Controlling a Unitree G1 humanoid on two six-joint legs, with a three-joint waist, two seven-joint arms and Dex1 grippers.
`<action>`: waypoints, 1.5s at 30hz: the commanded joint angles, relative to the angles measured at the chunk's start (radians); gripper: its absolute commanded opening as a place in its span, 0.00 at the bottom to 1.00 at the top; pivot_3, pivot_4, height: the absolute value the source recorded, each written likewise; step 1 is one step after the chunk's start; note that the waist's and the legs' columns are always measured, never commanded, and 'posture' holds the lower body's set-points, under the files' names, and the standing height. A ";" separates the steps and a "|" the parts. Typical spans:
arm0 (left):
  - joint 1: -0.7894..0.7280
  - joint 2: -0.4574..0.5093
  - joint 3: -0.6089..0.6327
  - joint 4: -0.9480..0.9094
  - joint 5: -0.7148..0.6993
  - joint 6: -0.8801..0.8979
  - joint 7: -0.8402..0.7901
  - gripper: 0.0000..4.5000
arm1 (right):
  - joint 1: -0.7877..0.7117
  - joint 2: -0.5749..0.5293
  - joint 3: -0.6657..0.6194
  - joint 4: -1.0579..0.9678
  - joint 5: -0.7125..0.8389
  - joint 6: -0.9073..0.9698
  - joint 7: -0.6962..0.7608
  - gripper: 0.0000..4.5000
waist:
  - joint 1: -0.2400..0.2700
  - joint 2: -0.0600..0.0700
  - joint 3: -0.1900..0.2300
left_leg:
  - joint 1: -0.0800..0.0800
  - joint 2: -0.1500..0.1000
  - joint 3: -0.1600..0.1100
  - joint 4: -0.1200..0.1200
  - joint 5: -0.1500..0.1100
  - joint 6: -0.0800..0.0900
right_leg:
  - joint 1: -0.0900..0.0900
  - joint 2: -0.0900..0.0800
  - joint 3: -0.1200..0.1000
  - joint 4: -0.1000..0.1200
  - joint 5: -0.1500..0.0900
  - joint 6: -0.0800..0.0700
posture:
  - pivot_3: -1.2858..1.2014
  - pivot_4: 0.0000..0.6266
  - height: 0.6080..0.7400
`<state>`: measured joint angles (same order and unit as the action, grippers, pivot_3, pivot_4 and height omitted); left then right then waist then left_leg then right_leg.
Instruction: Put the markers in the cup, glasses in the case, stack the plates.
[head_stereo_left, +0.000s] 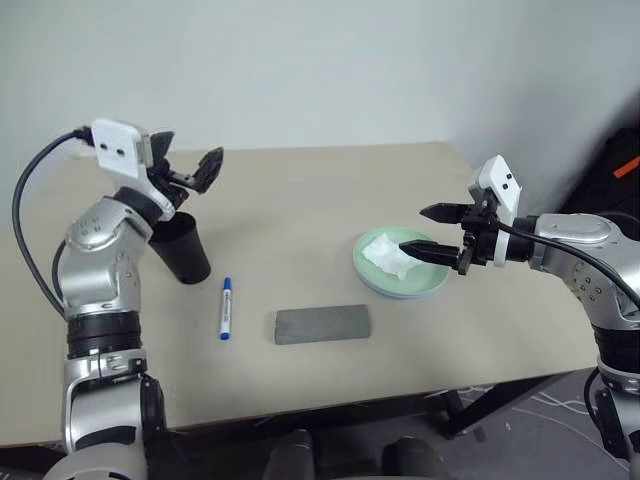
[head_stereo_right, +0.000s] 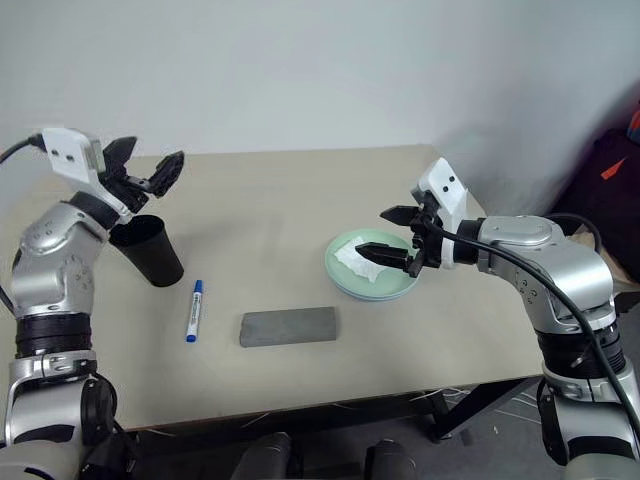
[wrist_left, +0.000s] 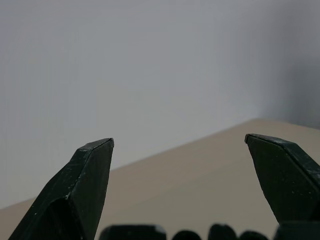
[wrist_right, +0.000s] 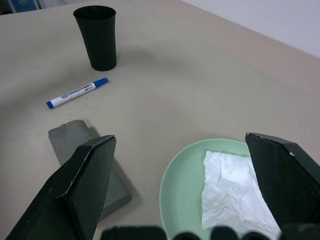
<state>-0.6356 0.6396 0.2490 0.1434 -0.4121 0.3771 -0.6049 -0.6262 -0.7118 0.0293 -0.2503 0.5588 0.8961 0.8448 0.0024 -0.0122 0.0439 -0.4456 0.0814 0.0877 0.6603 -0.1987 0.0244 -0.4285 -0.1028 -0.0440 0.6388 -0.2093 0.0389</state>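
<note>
The likeliest trouble lies with the black cup (head_stereo_left: 183, 248): the left arm's pincer and wrist hang right over it, and a careless drop toward the blue-capped marker (head_stereo_left: 226, 308) lying on the desk (head_stereo_left: 300, 200) just beside it could knock the cup over. A second risk is the crumpled white tissue (head_stereo_left: 388, 256) sitting on the mint green plate (head_stereo_left: 400, 263); that plate appears to rest on a light blue one, whose edge barely peeks out beneath, and a grab there could drag both plates off line. The left pincer (head_stereo_left: 190, 166) is raised above the cup, aimed roughly level across the desk, jaws spread wide with nothing between them. The right pincer (head_stereo_left: 432, 231) hovers over the plate's near edge, tilted slightly down, also wide open and empty. The grey case (head_stereo_left: 322, 323) lies shut near the front edge; whether the glasses are inside, I cannot tell.
</note>
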 joint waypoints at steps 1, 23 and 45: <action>0.030 0.056 -0.048 -0.236 -0.103 0.202 -0.071 0.99 | -0.025 0.003 -0.020 -0.033 0.014 -0.007 -0.002 1.00 | -0.002 0.000 0.000 | 0.000 0.000 0.000 0.000 0.000 0.000 | 0.000 0.000 0.000 0.000 0.000 0.000 | 0.52 0.00 1.00; 0.017 -0.045 -0.153 -0.266 0.091 1.139 0.407 0.99 | -0.083 0.028 0.001 0.043 -0.022 -0.027 -0.011 1.00 | 0.000 0.002 0.001 | 0.000 0.000 0.000 -0.001 0.000 0.000 | 0.000 0.001 0.001 0.000 0.000 0.000 | 0.52 0.00 1.00; 0.019 -0.245 -0.105 -0.208 0.198 1.237 0.616 0.91 | -0.082 0.020 0.004 0.035 -0.025 -0.020 -0.013 1.00 | 0.002 0.002 0.001 | 0.001 0.000 -0.001 0.000 0.000 0.000 | 0.000 0.000 0.001 0.000 0.000 0.000 | 0.52 0.00 1.00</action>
<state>-0.6032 0.3972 0.1279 -0.0560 -0.2303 1.6071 -0.0020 -0.6870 -0.6829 0.0566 -0.1944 0.5363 0.8877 0.8332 0.0039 -0.0105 0.0449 -0.4451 0.0809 0.0869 0.6603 -0.1986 0.0243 -0.4284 -0.1025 -0.0431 0.6388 -0.2092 0.0389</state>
